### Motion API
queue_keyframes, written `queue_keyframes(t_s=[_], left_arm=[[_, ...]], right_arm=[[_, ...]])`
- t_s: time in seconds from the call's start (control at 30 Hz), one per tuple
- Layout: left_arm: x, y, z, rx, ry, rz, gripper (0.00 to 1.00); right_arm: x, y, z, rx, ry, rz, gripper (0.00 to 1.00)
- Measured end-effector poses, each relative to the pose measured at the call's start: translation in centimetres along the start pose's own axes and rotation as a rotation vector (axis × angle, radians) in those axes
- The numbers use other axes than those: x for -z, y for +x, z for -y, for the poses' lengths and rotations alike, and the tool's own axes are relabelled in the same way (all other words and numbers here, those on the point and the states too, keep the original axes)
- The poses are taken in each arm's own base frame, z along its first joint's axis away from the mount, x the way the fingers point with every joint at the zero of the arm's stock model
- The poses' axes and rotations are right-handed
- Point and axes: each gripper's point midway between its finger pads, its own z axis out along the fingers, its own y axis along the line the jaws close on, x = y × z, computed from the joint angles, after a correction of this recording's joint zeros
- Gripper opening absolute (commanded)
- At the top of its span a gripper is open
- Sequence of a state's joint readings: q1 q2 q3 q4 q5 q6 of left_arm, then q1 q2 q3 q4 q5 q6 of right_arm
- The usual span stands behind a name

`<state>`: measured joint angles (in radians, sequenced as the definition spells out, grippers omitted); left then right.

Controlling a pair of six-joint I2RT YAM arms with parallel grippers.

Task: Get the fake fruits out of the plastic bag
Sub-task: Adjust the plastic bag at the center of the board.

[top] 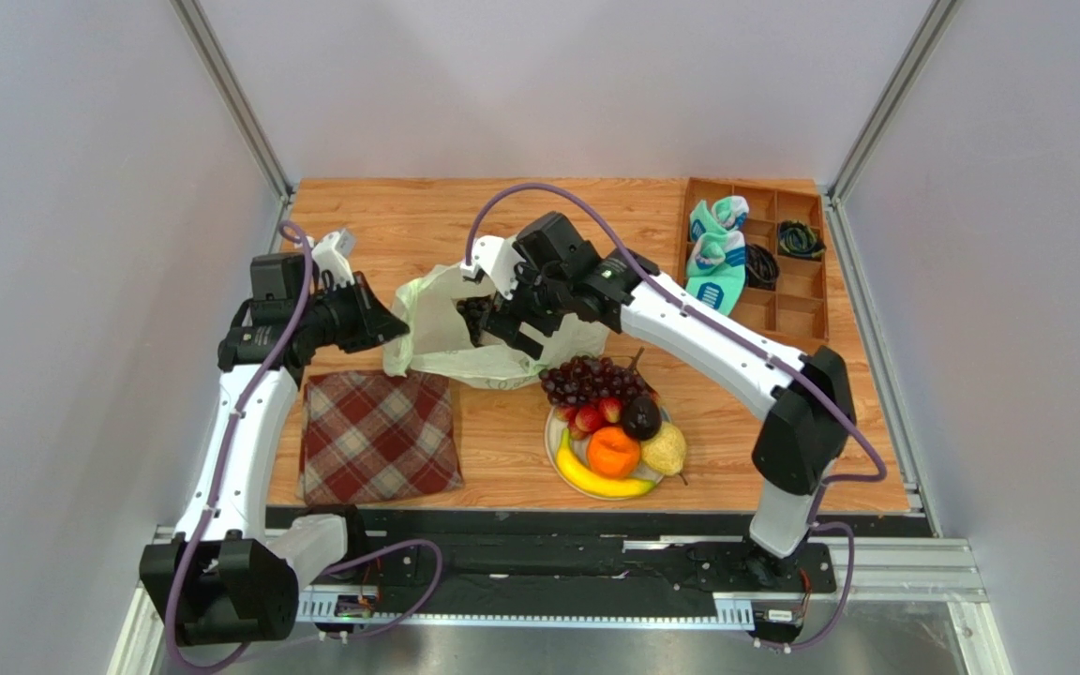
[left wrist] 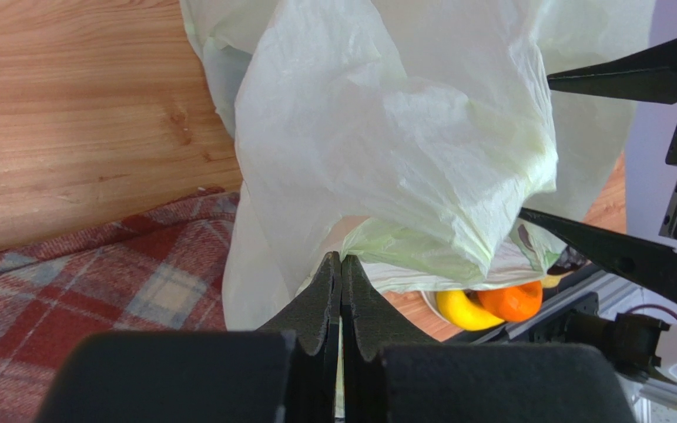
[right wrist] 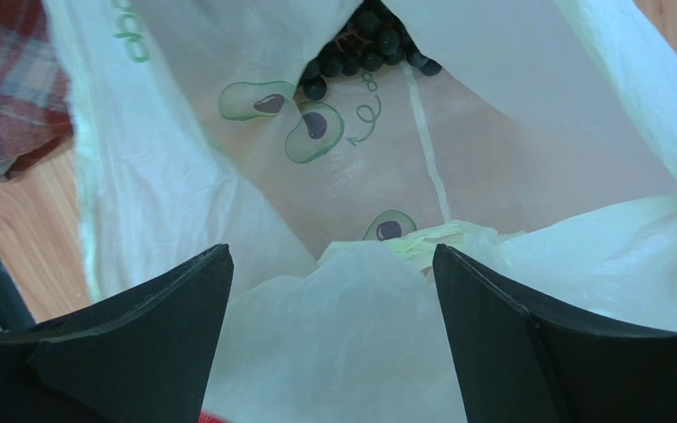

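Wooden tabletop [top: 405, 225] carries 1 thin translucent pale-green plastic bag [top: 433, 331], centre-left, its mouth held up. 1 dark purple grape bunch [right wrist: 368, 40] is seen inside it. On 1 round white plate [top: 550, 439], just beside the bag, are laid 1 red grape bunch [top: 591, 380], 1 dark plum [top: 640, 416], 1 orange [top: 613, 450], 1 yellow banana [top: 602, 487] and 1 yellowish pear [top: 666, 450]. 1 red plaid cloth [top: 380, 436] lies front-left. L arm is bent low, with the L claw [left wrist: 341, 261] pinched onto the bag's left edge. R arm is stretched across, with the R claw [right wrist: 333, 256] spread wide at the bag's mouth, nothing gripped.
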<state>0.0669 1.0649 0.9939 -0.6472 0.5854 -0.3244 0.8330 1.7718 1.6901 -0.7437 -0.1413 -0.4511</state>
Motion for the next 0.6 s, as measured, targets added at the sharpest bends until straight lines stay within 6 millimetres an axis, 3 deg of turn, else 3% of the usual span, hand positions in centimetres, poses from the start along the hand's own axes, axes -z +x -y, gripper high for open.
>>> queue_keyframes(t_s=[0.13, 0.3, 0.37, 0.6], left_arm=[[-0.6, -0.5, -1.0, 0.011, -0.043, -0.005, 0.0], [-0.9, -1.3, -0.9, 0.013, -0.04, -0.009, 0.0], [-0.9, -1.4, -0.7, 0.013, -0.033, -0.008, 0.0], [-1.3, -1.3, -0.6, 0.03, -0.015, -0.026, 0.0]], right_arm=[[-1.9, 0.4, 1.1, -0.054, -0.004, -0.021, 0.87], [-1.2, -1.4, 1.3, -0.07, 0.003, 0.027, 0.84], [-0.2, -1.2, 1.1, -0.067, 0.005, 0.032, 0.81], [7.4, 5.8, -0.7, -0.045, -0.02, -0.043, 0.77]])
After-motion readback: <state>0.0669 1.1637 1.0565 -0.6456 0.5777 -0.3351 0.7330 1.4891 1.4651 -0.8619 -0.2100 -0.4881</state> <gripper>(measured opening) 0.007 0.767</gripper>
